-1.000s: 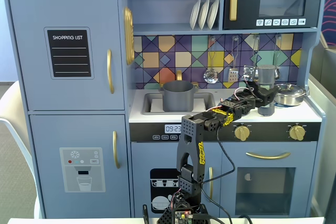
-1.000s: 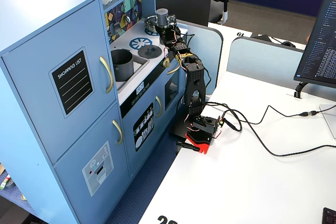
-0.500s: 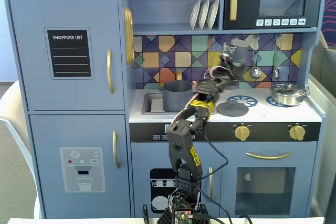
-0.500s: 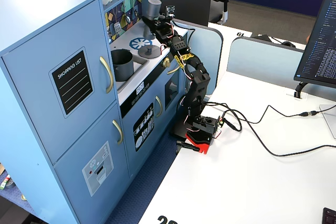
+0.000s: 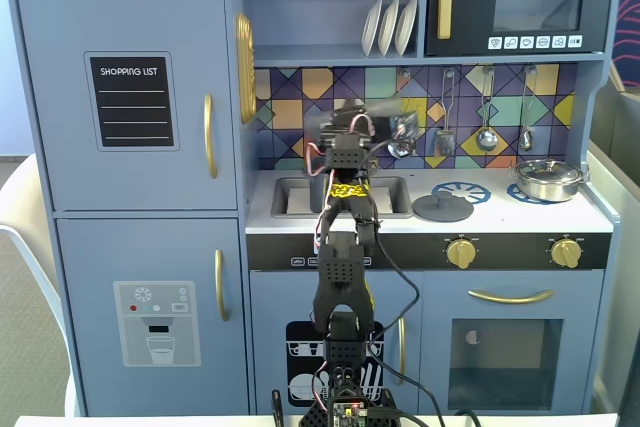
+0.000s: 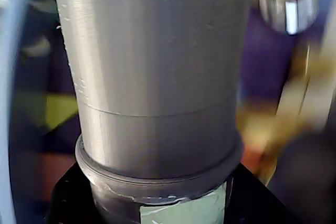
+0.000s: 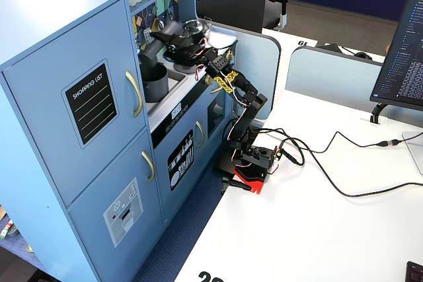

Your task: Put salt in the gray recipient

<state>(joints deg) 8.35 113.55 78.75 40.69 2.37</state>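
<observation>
Above the toy kitchen's grey sink [image 5: 300, 194] — black gripper [image 7: 153, 55] clenched on grey plastic salt cylinder [image 6: 157, 82] | risk: silver steel pot [image 5: 548, 179] sits well right of sink — long traverse, cylinder may slip or clip hanging utensils [image 5: 486, 107]

Plain grey cylinder [image 6: 157, 77] (black claw [image 6: 157, 203]), blue toy kitchen [image 5: 130, 197]

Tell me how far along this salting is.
Done: the tool grips the shaker and has it lifted. In hand: holding it above the gray cup at the sink. Left: the shake itself; no salt is visible.
</observation>
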